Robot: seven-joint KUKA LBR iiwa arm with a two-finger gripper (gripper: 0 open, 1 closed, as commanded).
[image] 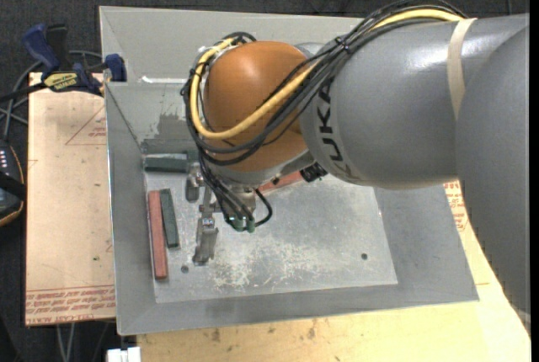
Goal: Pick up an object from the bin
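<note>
Claw (205,241) just beside dark grey bar (170,219).

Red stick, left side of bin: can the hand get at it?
Probably yes: the red stick lies uncovered, the hand hanging close beside it. A dark bar right alongside could crowd the grasp.

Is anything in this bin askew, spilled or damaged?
Nothing stands out. The red bar and dark grey bar lie flat side by side near the left wall of the bin, with a grey block beyond them. The gripper hangs just right of them. Pale scuffs on the floor look like wear.
</note>
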